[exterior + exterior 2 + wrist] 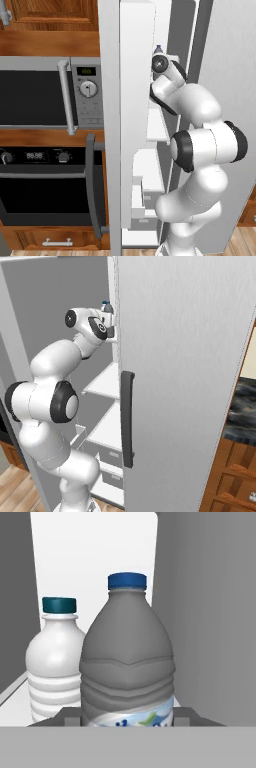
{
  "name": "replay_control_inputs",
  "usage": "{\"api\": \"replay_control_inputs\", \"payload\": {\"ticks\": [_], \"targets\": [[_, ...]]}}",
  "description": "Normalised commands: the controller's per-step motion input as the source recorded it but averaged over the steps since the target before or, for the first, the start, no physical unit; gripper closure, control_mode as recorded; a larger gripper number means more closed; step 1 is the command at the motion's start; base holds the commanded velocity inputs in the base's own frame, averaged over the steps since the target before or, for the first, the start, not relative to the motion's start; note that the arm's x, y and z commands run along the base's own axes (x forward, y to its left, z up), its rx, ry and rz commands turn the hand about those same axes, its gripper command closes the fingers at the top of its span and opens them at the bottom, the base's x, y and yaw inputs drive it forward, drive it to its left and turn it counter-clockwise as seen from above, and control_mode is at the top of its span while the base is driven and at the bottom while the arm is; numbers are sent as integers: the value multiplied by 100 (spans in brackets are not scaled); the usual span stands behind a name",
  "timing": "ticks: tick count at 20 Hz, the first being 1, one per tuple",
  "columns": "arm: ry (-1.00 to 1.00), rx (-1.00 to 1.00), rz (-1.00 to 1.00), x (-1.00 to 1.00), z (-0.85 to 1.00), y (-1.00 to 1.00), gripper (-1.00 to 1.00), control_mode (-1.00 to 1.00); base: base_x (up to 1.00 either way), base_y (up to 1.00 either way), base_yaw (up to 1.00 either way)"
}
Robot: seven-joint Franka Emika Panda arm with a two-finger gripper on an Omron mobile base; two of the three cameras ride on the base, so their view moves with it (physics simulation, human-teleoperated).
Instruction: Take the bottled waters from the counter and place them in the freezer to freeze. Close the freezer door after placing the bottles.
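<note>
Inside the freezer, at upper shelf level: pincer closed on a grey bottled water, blue cap at 12 o'clock, long axis upright and crossing the pincer's line of reach. Fingertips pressed against both flanks of the bottle near its label. Second white bottle already standing on the shelf, toward 10 o'clock and deeper in. Judged next: lower the held bottle beside it, release, retract. Freezer door open, not yet shut.

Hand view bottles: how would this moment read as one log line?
gripper: shut on grey bottle | white bottle: standing behind-left on freezer shelf | freezer door: open
</note>
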Motion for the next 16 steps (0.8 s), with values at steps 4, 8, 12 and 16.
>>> {"api": "replay_control_inputs", "payload": {"ticks": [4,8,12,16], "targets": [[0,0,0,0,0,0,-100,-100,0,0,0],[0,0,0,0,0,0,-100,-100,0,0,0],[-2,0,0,-13,0,0,-100,-100,0,0,0],[-8,0,5,-40,2,3,-100,-100,0,0,0]]}}
